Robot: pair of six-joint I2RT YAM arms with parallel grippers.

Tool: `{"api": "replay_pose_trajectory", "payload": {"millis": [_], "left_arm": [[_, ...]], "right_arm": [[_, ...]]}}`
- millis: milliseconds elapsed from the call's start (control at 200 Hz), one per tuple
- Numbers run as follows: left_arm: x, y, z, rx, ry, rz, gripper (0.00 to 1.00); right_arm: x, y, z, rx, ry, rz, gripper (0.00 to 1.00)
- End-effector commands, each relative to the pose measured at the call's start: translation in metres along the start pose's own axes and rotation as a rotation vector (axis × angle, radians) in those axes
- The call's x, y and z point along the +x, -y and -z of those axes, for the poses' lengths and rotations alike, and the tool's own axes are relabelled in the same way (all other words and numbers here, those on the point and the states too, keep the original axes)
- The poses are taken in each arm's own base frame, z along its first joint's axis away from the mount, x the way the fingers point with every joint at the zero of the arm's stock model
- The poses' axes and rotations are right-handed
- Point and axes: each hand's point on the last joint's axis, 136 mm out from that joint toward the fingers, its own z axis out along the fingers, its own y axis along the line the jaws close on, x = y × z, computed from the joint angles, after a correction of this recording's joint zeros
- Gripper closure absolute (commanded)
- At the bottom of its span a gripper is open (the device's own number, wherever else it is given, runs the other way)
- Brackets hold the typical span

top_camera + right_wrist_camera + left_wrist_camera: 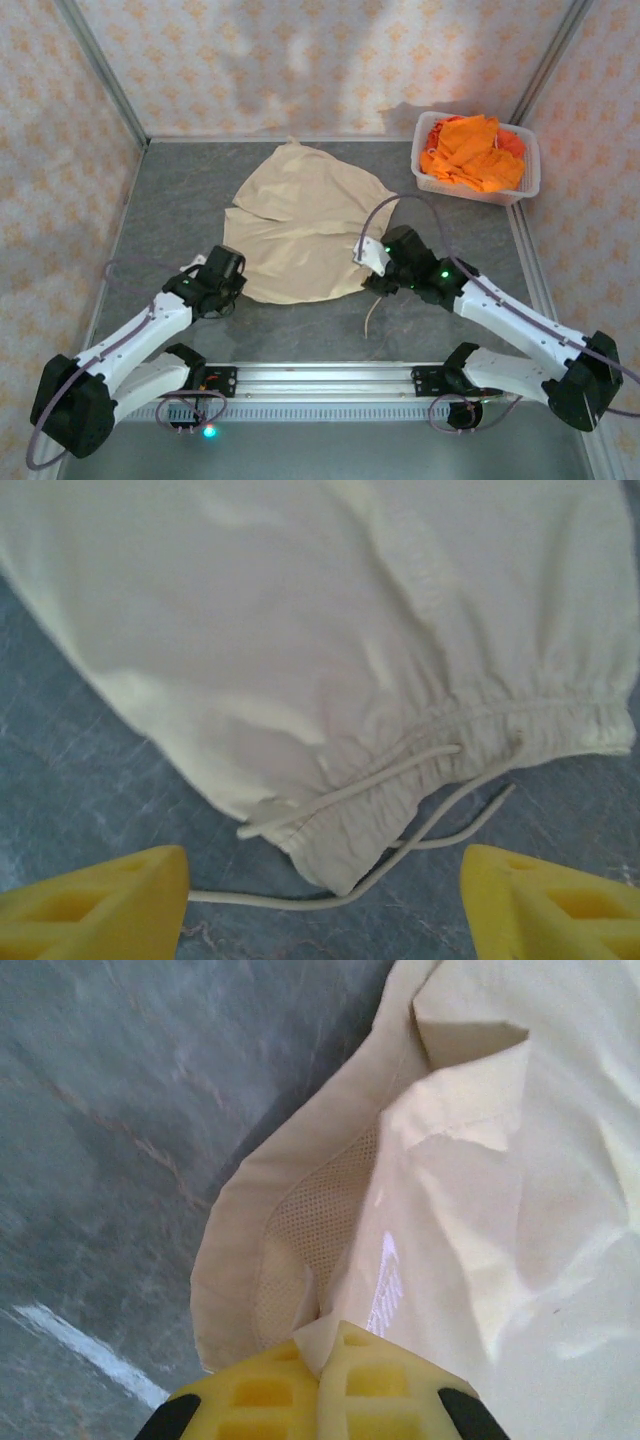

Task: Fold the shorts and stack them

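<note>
My left hand pressed together, pinching edge of beige shorts. My right hand spread, waistband corner and drawstring lying between fingers, not gripped. I should close on waistband cloth, not only string, then lift both sides evenly. Beige shorts lie mid tabletop; orange shorts far, in basket.
</note>
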Motion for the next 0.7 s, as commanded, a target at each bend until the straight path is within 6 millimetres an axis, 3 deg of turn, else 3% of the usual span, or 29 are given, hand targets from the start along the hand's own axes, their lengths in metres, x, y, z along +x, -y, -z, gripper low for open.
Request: {"api": "replay_pose_trajectory", "payload": {"millis": [0,115,300,696], "left_arm": [[-0.015,-0.017,0.006,-0.06,0.03,-0.056,1.0],[-0.021,-0.021,0.005,-0.067,0.041,-0.056,1.0],[-0.025,-0.023,0.001,-0.089,0.039,-0.08,1.0],[-0.025,-0.023,-0.005,-0.081,0.026,-0.073,1.0]], "right_arm": [[0.024,-0.016,-0.018,0.024,-0.131,0.148,0.3],[0.036,-0.026,-0.036,0.034,-0.223,0.242,0.31],[0.039,-0.025,-0.061,0.076,-0.256,0.327,0.35],[0.055,-0.018,-0.089,0.115,-0.342,0.416,0.46]]}}
